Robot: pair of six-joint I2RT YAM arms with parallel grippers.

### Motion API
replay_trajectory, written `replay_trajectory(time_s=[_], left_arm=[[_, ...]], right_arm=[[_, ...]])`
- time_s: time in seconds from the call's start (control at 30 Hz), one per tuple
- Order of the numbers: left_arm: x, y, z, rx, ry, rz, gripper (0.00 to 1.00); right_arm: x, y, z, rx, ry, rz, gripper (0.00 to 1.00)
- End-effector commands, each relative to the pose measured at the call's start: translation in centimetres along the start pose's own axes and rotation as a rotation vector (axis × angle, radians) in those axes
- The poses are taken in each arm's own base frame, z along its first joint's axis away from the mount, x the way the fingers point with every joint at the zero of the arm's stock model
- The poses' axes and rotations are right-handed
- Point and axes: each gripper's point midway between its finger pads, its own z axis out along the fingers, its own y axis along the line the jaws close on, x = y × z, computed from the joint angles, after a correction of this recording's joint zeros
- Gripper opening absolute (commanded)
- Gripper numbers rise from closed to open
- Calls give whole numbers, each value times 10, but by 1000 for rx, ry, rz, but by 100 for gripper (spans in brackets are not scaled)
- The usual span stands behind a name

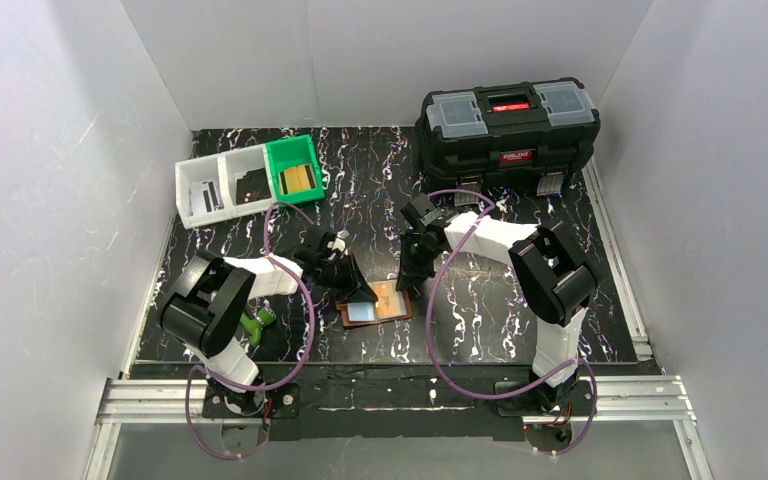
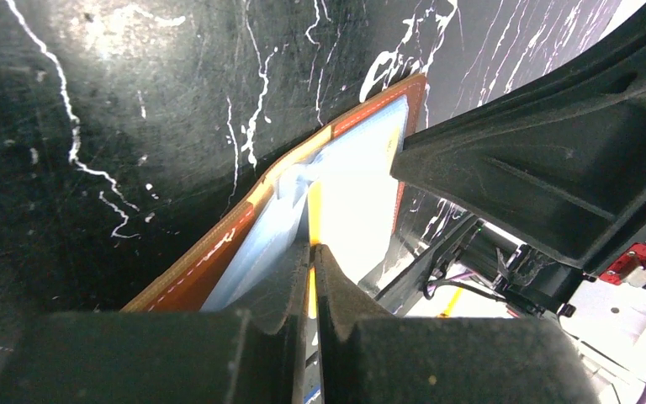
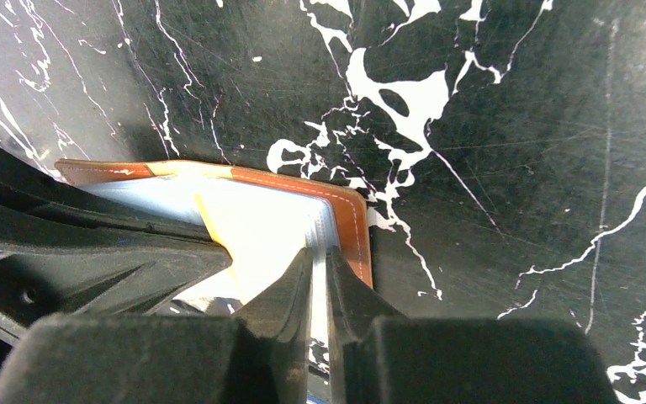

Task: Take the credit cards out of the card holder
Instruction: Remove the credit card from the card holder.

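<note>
Back left, white bins (image 1: 200,166) and a green bin (image 1: 291,146) are parked on the marbled black table (image 1: 380,190). Toward the middle, the jaws of the left gripper (image 2: 311,248) are seen squeezed together over the card holder (image 1: 392,300), with a thin yellow strip (image 2: 314,210) caught between them (card or pocket trim, can't be told). The card holder is laid open and flat near the table's front edge, pale blue pockets up, between both arms. Its right end is pinched by the narrow-set jaws of the right gripper (image 3: 320,252), just inside the stitched brown border. Back right, a black toolbox (image 1: 508,125) is sat with its lid closed.
</note>
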Motion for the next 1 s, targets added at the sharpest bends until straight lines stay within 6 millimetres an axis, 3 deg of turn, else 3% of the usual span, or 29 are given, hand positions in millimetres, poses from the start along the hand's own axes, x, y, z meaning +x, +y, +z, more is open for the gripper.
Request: replay_trajectory(time_s=[0.0,0.97], left_arm=[[4,16,-9,-45,-3,-10,0],[1,21,-23,-58,-21,7,0]], right_arm=[[18,-35,21,121,50,13,15],[21,-40,26,126,64,22,13]])
